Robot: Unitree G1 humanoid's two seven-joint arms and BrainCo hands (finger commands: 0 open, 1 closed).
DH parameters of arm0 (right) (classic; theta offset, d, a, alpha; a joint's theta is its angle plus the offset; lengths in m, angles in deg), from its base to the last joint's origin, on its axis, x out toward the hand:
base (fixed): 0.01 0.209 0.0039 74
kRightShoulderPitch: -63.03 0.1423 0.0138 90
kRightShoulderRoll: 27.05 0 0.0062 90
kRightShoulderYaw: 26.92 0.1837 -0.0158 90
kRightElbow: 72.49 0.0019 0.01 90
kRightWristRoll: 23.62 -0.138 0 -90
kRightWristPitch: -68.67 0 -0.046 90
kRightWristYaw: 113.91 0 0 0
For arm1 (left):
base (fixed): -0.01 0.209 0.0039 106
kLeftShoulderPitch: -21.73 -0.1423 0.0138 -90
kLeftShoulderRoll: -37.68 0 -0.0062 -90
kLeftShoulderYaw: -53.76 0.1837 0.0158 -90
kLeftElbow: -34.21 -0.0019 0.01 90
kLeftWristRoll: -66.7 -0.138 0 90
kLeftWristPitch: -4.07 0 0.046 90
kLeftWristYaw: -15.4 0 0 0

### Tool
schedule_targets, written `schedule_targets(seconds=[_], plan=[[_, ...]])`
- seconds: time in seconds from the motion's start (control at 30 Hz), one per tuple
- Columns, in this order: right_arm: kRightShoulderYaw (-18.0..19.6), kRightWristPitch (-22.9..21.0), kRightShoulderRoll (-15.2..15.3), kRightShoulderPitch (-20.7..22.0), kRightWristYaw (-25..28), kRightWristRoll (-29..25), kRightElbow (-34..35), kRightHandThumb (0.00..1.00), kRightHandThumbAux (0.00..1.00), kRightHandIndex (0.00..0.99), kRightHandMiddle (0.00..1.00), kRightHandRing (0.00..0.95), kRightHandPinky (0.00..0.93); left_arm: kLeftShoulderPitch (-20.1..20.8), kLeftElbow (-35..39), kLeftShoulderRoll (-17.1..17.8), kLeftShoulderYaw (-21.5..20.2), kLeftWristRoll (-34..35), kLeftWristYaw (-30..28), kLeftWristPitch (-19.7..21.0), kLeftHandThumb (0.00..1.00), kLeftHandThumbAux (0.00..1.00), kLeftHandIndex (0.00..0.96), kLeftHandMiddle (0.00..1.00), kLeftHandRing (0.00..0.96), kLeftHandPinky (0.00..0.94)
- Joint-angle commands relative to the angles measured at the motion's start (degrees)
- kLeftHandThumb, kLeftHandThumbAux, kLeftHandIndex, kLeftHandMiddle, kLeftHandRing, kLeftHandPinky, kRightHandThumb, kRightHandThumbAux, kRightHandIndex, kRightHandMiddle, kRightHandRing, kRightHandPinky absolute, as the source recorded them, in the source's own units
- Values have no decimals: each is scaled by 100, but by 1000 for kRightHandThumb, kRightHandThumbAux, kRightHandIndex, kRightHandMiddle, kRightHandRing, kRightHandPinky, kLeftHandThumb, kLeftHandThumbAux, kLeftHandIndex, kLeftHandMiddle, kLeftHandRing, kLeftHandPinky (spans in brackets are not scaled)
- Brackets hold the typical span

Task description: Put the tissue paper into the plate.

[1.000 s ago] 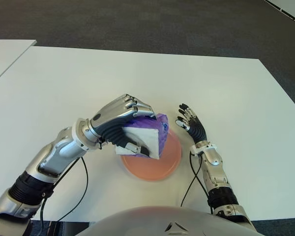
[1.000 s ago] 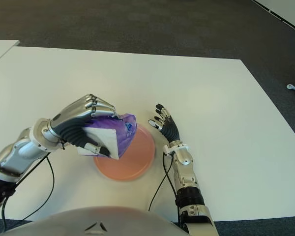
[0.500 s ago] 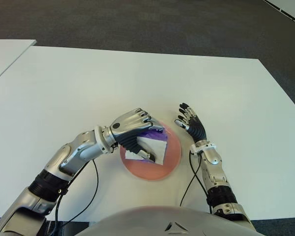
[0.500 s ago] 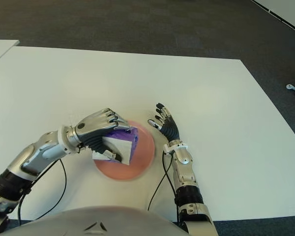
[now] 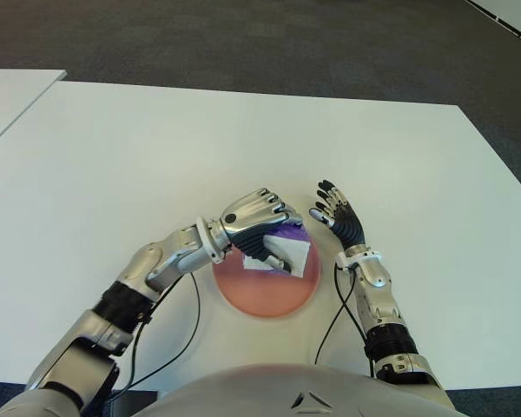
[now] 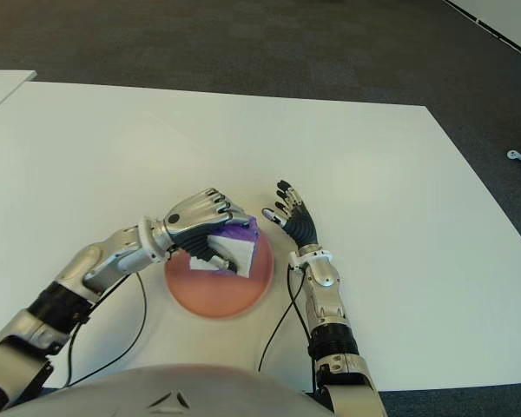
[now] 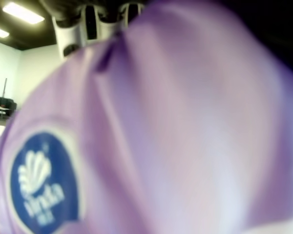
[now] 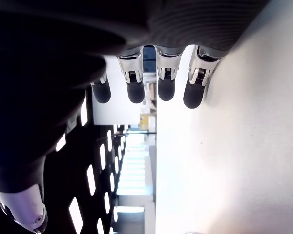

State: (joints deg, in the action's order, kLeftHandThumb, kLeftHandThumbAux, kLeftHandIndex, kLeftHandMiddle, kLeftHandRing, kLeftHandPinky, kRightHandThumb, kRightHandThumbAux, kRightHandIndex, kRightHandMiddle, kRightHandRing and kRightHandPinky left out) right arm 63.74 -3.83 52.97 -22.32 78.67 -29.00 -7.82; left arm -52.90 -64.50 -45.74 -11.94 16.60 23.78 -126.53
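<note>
Nearly done, by the look of it. Tissue paper pack (image 5: 286,248), purple with a white face, clasped in the left hand (image 5: 259,219) with fingers curled over its top, held at about 1 o'clock over the orange plate (image 5: 262,294). Hard to tell whether the pack already touches the plate or hangs just above it. Still to do, probably: lowering the last bit if needed, opening the fingers, lifting the hand clear. Possible snag: pack sits toward the far rim, so could tip off the edge on release.

Right hand (image 5: 337,218) just beside the plate at 3 o'clock, fingers spread and extended, holding nothing, palm turned toward the plate. White table (image 5: 156,148) otherwise bare around the 2 hands.

Left wrist view filled by the purple wrapper (image 7: 185,126) at close range, with a round blue logo (image 7: 41,183) that neither eye view resolves; 2 fingertips peek over its edge, confirming the grip. Plate absent from that view. Right wrist view shows 4 straight fingertips (image 8: 166,90) against the table and no object, matching the idle, open posture.
</note>
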Motion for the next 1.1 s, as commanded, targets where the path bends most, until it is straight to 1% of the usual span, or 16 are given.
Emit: schedule_targets(seconds=[0.03,0.2,0.4,0.9,1.0,1.1], plan=[[-52,-428,-38,-469,29,83,-565,0,651,0,7,0,0,289,-494,26,83,-320,580,-96,739,699,442,820,821,798],[-49,-381,-48,-460,23,101,-612,0,638,0,7,0,0,411,-799,75,164,-412,929,-153,736,699,442,821,822,807],[-35,-369,-69,-456,25,74,-632,0,641,0,8,0,0,455,-960,128,250,-448,1166,-167,733,700,443,822,822,812],[-6,-416,-104,-455,132,-8,-610,0,668,0,6,0,0,417,-1058,159,268,-242,1100,-169,733,699,443,821,822,815],[-10,-448,-100,-459,174,-30,-579,0,667,0,5,0,0,364,-1072,196,257,-144,1085,-255,733,699,443,821,821,813],[-9,-460,-97,-463,179,-27,-562,0,665,0,4,0,0,304,-1099,229,256,13,1003,-358,732,698,443,819,816,792]])
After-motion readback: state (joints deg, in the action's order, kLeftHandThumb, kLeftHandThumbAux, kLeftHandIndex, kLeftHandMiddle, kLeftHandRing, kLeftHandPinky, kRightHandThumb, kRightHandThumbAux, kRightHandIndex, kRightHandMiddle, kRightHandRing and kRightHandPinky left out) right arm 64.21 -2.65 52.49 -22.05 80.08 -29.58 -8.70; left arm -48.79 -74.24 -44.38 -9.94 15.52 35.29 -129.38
